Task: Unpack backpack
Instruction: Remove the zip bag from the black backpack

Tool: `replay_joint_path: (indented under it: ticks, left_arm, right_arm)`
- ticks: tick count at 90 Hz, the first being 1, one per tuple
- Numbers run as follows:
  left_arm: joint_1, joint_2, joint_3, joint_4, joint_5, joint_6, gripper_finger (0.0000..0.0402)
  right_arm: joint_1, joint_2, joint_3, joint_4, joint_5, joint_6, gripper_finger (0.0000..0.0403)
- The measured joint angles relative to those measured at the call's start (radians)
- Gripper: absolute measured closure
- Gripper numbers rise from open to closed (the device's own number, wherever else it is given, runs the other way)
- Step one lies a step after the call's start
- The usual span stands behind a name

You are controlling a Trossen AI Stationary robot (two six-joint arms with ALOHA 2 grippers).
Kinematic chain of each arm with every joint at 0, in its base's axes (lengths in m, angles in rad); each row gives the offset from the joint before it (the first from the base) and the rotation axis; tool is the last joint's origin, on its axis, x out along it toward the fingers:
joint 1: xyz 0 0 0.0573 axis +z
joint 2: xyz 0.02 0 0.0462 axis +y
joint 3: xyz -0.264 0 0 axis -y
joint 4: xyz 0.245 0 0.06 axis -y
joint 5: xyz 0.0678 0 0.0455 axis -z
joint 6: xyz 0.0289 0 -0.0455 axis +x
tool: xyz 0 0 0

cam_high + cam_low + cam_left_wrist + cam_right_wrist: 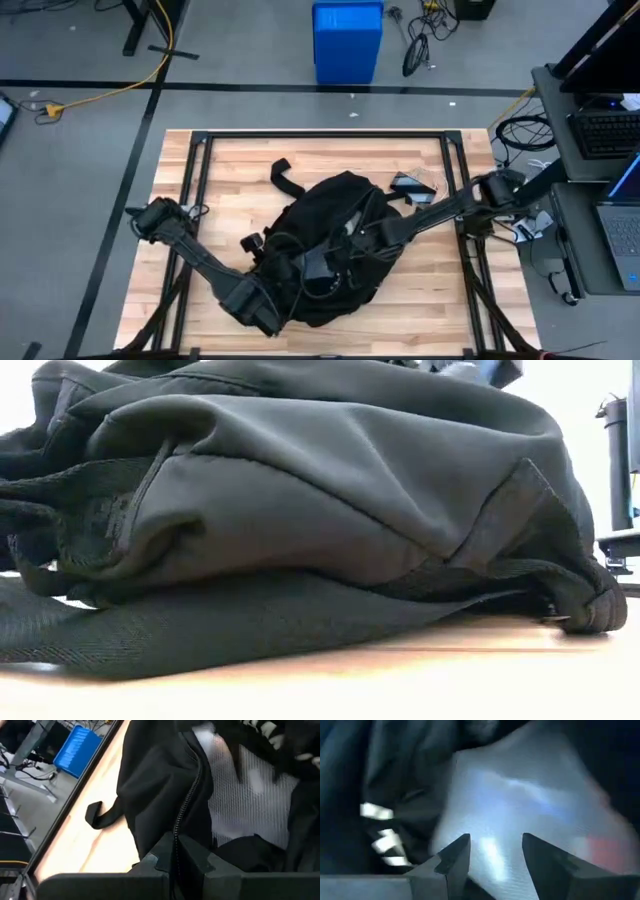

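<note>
Backpack [335, 245] slumped mid-frame on table [230, 180]. Left end effector [176, 865] pinching the zipper edge, likely to hold it open; right end effector [492, 850] spread wide, reaching inside.

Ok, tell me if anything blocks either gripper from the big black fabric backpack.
Nothing visible does. The left gripper is shut on the large black fabric backpack by its zipper edge; the right gripper, open, is already inside it.
</note>
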Motion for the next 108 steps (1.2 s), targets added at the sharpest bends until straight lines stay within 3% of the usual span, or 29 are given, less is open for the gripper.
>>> replay_joint_path:
  ticks: [11,30,40,49,68,108]
  left_arm:
    - [0.009,0.000,0.000,0.075,-0.001,0.070,0.0394]
    - [0.009,0.000,0.000,0.155,-0.002,0.158,0.0394]
    - [0.009,0.001,0.000,0.158,-0.003,0.158,0.0394]
    - [0.009,0.001,0.000,0.160,-0.002,0.157,0.0394]
    - [0.009,0.002,0.000,0.201,0.005,0.153,0.0394]
    - [0.020,0.002,0.000,0.162,0.009,0.210,0.0394]
  right_arm:
    - [-0.005,0.037,0.033,-0.049,-0.154,0.039,0.0245]
    - [0.029,0.048,0.094,-0.123,-0.528,0.205,0.0245]
    - [0.060,0.046,0.122,-0.149,-0.573,0.177,0.0245]
    - [0.076,0.044,0.183,-0.204,-0.488,0.090,0.0245]
    - [0.073,0.043,0.260,-0.220,-0.068,0.079,0.0245]
    - [0.064,0.042,0.252,-0.341,0.073,0.008,0.0245]
